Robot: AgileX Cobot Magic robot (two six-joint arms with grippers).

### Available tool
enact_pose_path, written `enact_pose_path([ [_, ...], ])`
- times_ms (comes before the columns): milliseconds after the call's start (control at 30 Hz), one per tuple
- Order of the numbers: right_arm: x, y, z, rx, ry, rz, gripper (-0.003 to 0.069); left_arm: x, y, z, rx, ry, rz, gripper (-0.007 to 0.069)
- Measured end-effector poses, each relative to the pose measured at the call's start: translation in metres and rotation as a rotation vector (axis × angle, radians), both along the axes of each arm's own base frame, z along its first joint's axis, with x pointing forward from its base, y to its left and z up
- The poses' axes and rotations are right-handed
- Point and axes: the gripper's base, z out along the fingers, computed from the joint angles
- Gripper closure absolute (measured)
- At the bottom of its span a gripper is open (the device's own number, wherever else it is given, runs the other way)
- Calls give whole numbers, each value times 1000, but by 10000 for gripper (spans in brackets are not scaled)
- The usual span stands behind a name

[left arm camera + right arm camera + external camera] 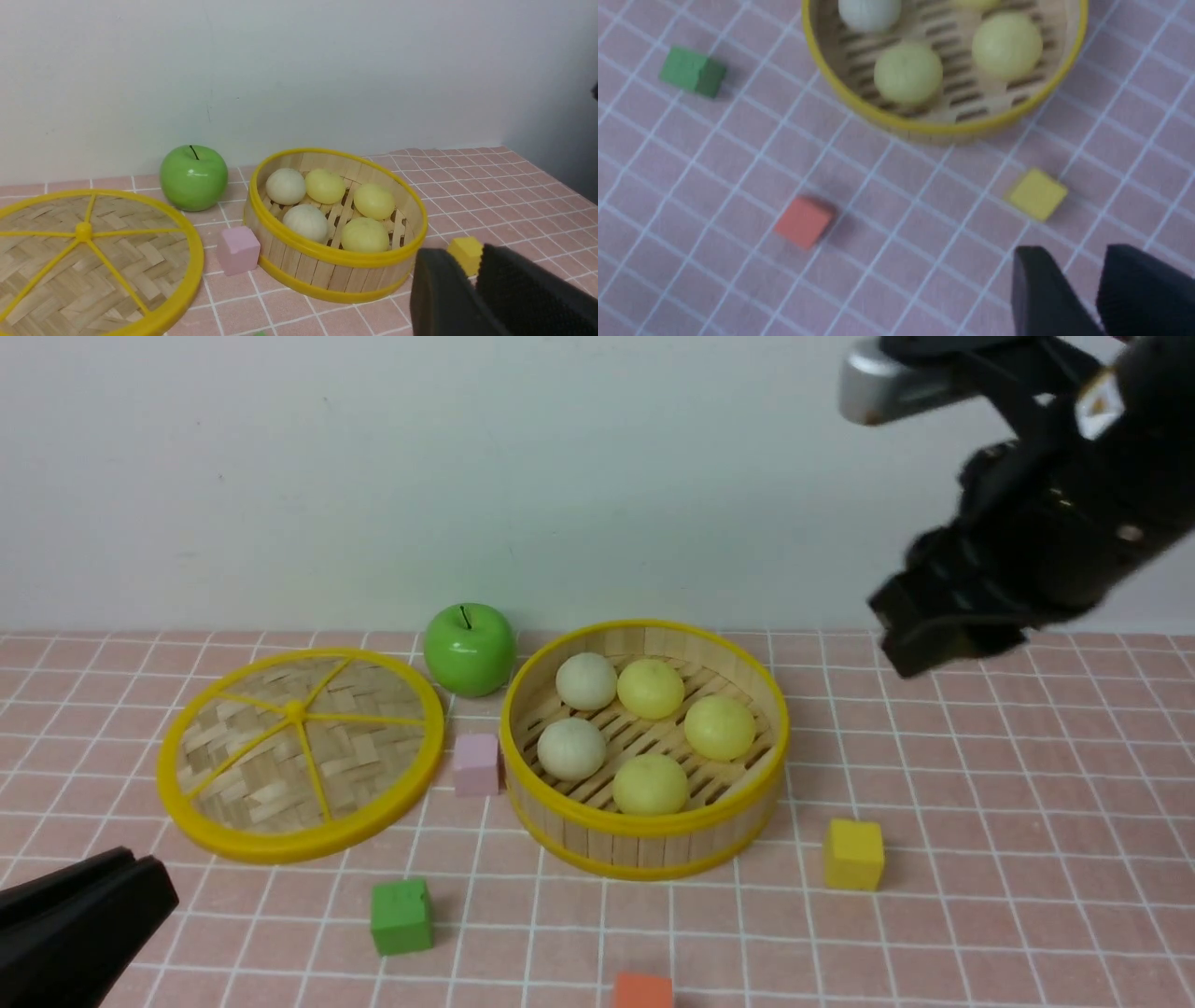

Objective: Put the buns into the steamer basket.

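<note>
both grippers hold nothing: the left gripper (472, 280) shows its jaws nearly together, the right gripper (1083, 289) a narrow gap. all five buns (651, 689) are seen inside the steamer basket (644, 845), mid-table. they are judged light, smooth and slightly slippery, best pinched gently across the dome's widest part.

No legible text, label or number anywhere.
</note>
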Motion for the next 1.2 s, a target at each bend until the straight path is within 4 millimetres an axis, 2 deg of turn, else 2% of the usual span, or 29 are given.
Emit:
enact_pose_path([
  [67, -22, -11, 1, 16, 19, -39, 610, 0, 0, 0, 0, 0, 0, 480],
  [133, -39, -19, 1, 29, 22, -61, 663, 0, 0, 0, 0, 0, 0, 480],
  [300, -75, -37, 5, 57, -10, -78, 672, 0, 0, 0, 0, 0, 0, 477],
  [467, -98, -49, 12, 84, -56, -79, 672, 0, 0, 0, 0, 0, 0, 477],
  [667, -109, -54, 19, 104, -92, -78, 669, 0, 0, 0, 0, 0, 0, 473],
  [867, -108, -56, 19, 80, -106, -86, 667, 0, 0, 0, 0, 0, 0, 466],
  [1033, -111, -73, 18, -41, -206, -123, 664, 0, 0, 0, 0, 0, 0, 460],
  [1200, -126, -91, 1, -10, -353, -174, 663, 0, 0, 0, 0, 0, 0, 459],
])
